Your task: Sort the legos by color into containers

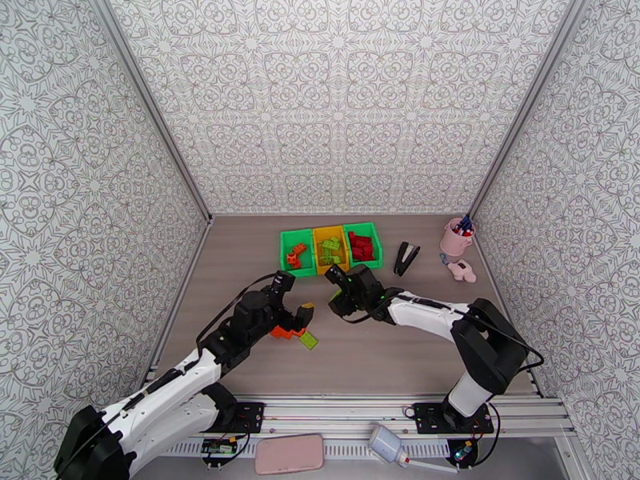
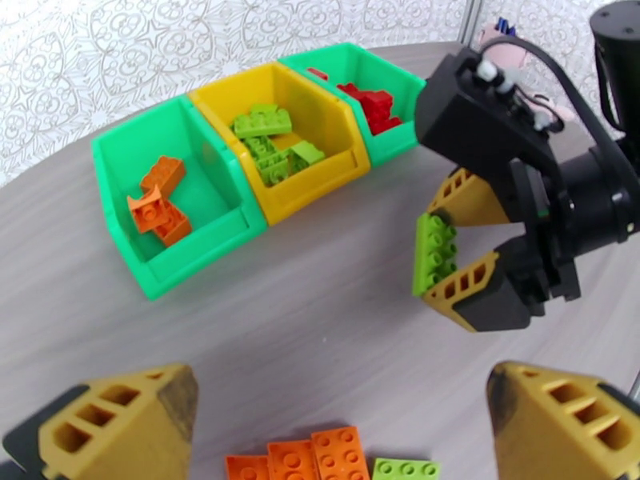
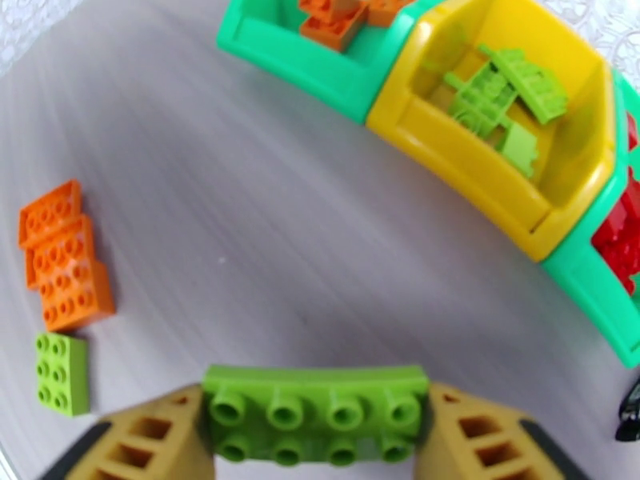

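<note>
Right jaws pinch lime brick (image 3: 314, 410); bare table (image 3: 264, 218) before yellow bin (image 3: 468, 163) rim; left jaws spread wide.

White arms (image 1: 160, 398) with black joints (black cables (image 2: 578, 91) looped alongside) carry ochre, latticed fingers (image 2: 120, 422).

3 containers (image 2: 308, 194): 2 green, 1 yellow. Loose on worktop (image 2: 320, 322): 3 orange legos (image 3: 60, 251), 1 lime lego (image 3: 62, 372). 1 gripped lime lego (image 3: 316, 410) in right gripper (image 2: 458, 250). Approx. 3 binned orange legos (image 2: 152, 211). 1 stapler (image 1: 406, 258), 1 pink cup (image 1: 454, 242).

Black stapler (image 1: 406, 258), pink pen cup (image 1: 456, 238)
</note>
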Controlling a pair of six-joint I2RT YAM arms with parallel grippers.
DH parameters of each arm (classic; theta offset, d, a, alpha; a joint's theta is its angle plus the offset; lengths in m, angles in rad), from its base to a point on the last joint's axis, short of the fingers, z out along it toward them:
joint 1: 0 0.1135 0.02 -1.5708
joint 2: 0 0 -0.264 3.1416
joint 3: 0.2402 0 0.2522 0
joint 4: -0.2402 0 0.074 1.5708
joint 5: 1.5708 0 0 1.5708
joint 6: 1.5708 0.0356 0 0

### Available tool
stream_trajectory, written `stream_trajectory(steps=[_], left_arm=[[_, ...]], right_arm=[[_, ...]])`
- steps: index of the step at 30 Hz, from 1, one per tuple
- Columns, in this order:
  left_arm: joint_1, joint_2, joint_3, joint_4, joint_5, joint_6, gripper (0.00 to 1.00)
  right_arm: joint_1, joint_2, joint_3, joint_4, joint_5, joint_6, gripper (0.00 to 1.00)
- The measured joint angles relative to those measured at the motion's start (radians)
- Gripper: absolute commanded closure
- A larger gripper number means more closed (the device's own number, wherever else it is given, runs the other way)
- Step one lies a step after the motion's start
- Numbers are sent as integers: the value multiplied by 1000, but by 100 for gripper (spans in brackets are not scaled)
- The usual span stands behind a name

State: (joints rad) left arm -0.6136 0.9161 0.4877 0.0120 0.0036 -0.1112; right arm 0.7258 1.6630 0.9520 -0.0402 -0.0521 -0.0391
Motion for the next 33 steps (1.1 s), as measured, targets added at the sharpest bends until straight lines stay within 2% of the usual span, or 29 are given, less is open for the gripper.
stream_trajectory(steps=[8,23,33], left_arm=[[-10,-14,0,0,3,-1,0],[-17,-56,-19,-2,4,-5,0],[-26,-56,-21,-1,16,-8,0]], right_arm=[[-8,-5,8,24,-4,14,52],[-38,59,178,2,-31,-13,52],[-43,64,187,3,-37,-12,52]])
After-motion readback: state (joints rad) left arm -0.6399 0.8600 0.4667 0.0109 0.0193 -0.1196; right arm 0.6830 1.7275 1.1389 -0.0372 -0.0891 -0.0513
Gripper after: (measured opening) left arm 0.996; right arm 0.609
